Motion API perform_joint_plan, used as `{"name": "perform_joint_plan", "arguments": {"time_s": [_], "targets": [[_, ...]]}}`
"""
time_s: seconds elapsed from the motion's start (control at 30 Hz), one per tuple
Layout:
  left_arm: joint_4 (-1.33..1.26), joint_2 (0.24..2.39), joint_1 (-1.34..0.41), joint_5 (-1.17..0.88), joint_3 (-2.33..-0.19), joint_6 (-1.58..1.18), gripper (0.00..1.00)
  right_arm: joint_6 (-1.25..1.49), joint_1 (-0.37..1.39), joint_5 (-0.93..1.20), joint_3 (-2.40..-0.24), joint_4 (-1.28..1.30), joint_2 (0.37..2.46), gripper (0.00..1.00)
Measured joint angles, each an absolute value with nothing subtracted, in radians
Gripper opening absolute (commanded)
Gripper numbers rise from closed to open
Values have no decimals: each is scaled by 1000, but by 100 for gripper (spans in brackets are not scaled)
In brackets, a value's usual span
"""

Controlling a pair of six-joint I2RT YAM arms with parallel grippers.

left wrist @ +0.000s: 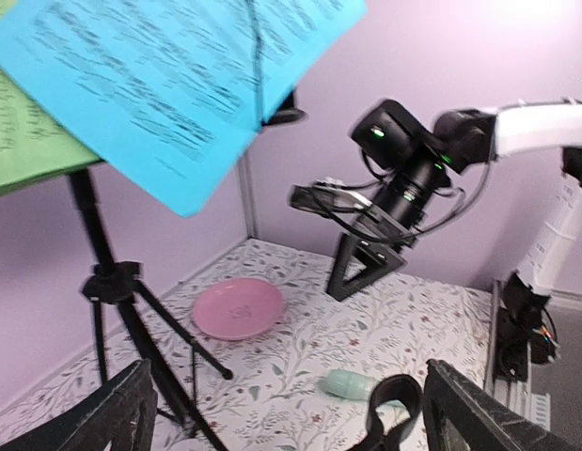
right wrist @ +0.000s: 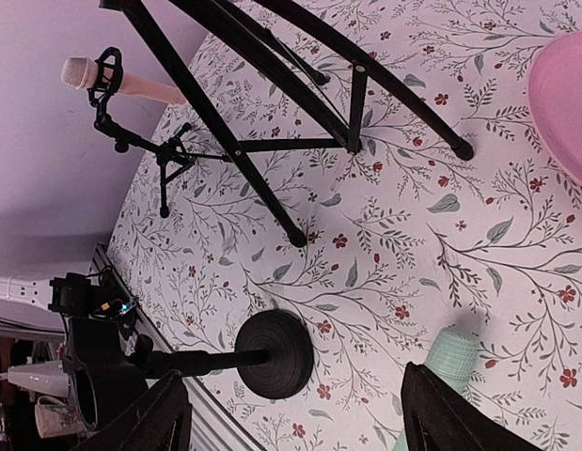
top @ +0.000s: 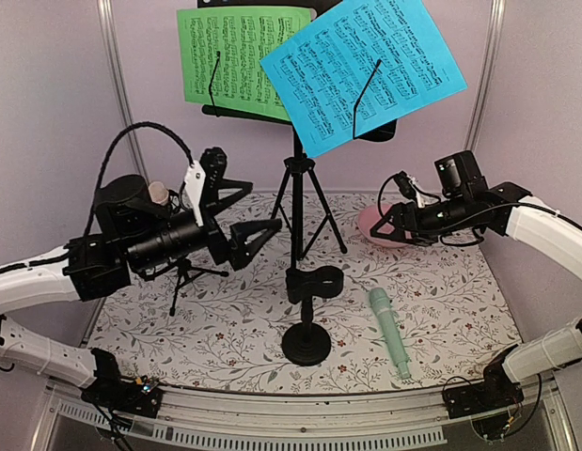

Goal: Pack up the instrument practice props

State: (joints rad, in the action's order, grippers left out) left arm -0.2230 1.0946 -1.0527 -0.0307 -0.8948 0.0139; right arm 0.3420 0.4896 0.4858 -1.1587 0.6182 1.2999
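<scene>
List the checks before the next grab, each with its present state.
1. Left gripper open, empty: ok.
2. Right gripper open, empty: ok.
3. Mint-green microphone lying free on the table: ok.
4. Green sheet and blue sheet off the music desk: not ok, both on it.
5. Pink microphone out of its small tripod support: not ok, clipped in.
6. Where props go: cannot tell, no container in view.

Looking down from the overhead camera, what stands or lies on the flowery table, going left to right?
Small tripod mic support → music stand tripod → mint-green microphone. The round-based support and pink dish overlap these sideways, so they are left out.
</scene>
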Motion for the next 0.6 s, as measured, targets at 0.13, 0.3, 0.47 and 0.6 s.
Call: {"name": "perform_joint_plan", "arguments": {"time_s": [0.13, 0.3, 0.47, 0.6], "targets": [[-30, 1024, -1053, 238, -1011, -54, 99, 342, 490, 453, -1158, 607, 1298, 79], [241, 970, -1017, 537, -1074, -228, 99, 346, 490, 416, -1158, 593, 1297, 79], [610, 999, -918, 728, -1131, -547, 99, 355, 490, 392, -1151, 581, 1296, 79], [813, 1060, -820, 751, -1133, -742, 99, 366, 490, 371, -1133, 580, 1293, 79]]}}
